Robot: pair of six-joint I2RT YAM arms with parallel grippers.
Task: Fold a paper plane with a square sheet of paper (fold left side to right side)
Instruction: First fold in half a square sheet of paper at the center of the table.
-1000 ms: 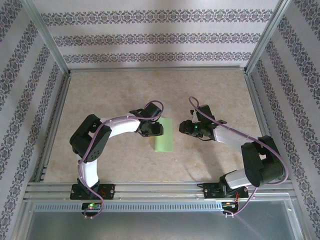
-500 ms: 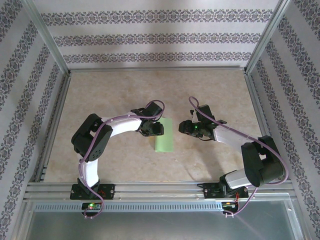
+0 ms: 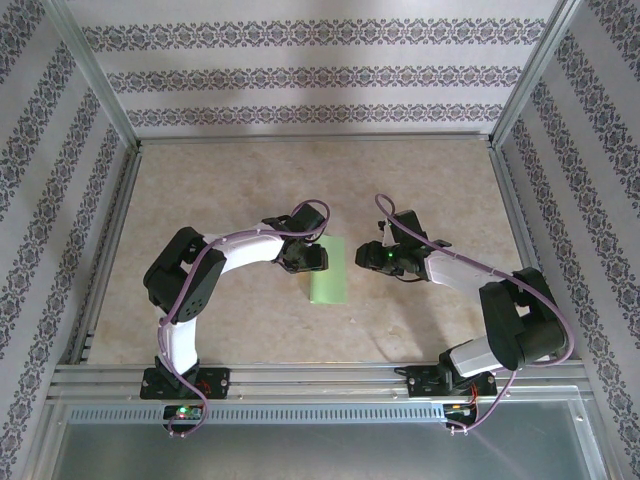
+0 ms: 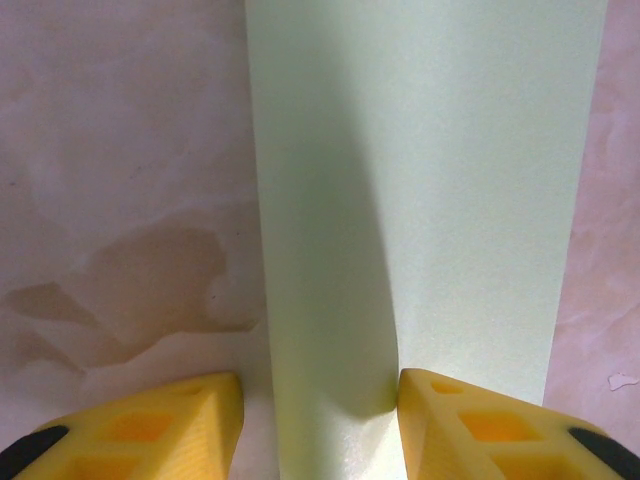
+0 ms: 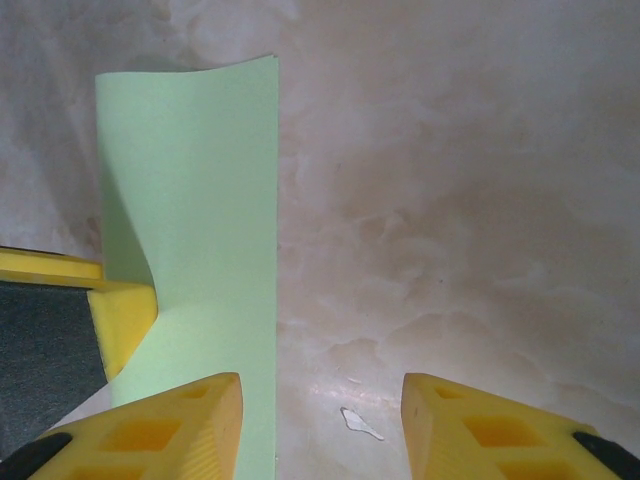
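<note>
The sheet of paper (image 3: 328, 270), folded to a narrow strip, is laid on the desk (image 3: 250, 190). Little is changed since a second ago: the left hand (image 4: 320, 395) and right hand (image 5: 322, 395) are held apart at its edges, nothing clamped. The side-to-side fold is judged done.

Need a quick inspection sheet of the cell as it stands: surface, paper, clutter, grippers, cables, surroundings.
Surface: beige marbled tabletop, darker stained patches.
Job's things: light-green paper folded into a narrow strip, lying mid-table.
Clutter: one small white fleck on the table near the paper.
Grippers: left gripper open, straddling one long edge of the paper; right gripper open over bare table beside it.
Cables: purple cables looped along both arms.
Surroundings: patterned walls, aluminium frame.
</note>
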